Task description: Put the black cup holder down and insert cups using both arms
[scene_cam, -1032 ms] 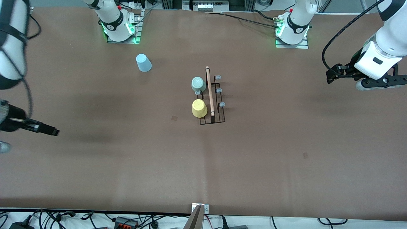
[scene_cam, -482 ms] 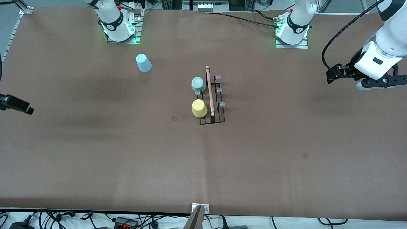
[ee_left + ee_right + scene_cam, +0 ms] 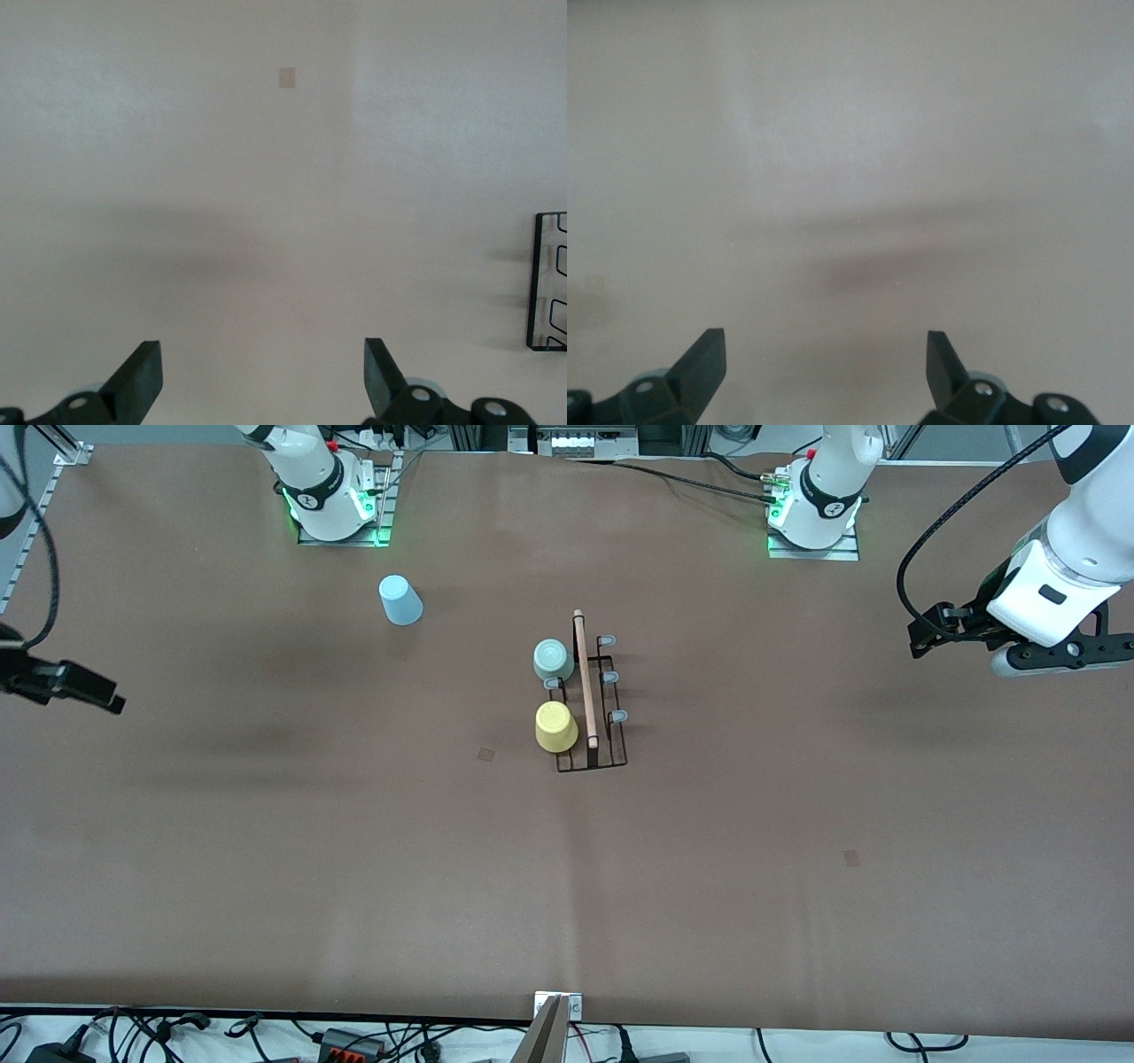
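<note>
While no brand name or readable lettering shows on any object, the black cup holder point(image 3: 592, 708) stands at the middle of the brown table point(image 3: 567, 886), its light wooden bar point(image 3: 585, 679) running along the top from the robots' side toward the front camera. A pale green cup point(image 3: 553, 660) and a yellow cup point(image 3: 555, 726) sit upside down on the pegs on the side of the bar toward the right arm's end, the yellow one nearer to the front camera. On the side toward the left arm's end, three grey-tipped pegs point(image 3: 609, 677) stand bare. A light blue cup point(image 3: 400, 600) stands upside down on the table, well apart from the holder, on the right arm's side.

Left gripper point(image 3: 261, 381) hangs over bare table at the left arm's end, fingers spread wide and holding nothing; a corner of the holder shows at the edge of its wrist view. Right gripper point(image 3: 824, 372) hangs over bare table at the right arm's end, fingers likewise apart and empty.
</note>
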Available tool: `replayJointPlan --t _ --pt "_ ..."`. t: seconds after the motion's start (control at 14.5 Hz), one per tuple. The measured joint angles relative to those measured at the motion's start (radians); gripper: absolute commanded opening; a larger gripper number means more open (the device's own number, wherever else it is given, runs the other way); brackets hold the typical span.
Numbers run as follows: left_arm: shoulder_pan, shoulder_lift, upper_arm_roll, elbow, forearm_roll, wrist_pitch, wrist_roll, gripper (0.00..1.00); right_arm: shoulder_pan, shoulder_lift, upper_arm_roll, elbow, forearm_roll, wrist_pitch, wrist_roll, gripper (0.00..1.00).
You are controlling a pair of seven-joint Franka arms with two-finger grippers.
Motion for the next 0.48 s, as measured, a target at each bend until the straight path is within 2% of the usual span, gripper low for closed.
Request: replayJointPlan --t 0.14,0.48 --pt "0.000 0.000 0.000 0.000 0.000 0.000 0.000 1.00 0.000 -0.044 0.000 -0.052 0.000 0.008 -0.011 1.00" --pt "0.000 0.000 0.000 0.000 0.000 0.000 0.000 1.00 -0.009 -0.061 -0.003 -0.056 -0.002 0.007 -0.052 1.00"
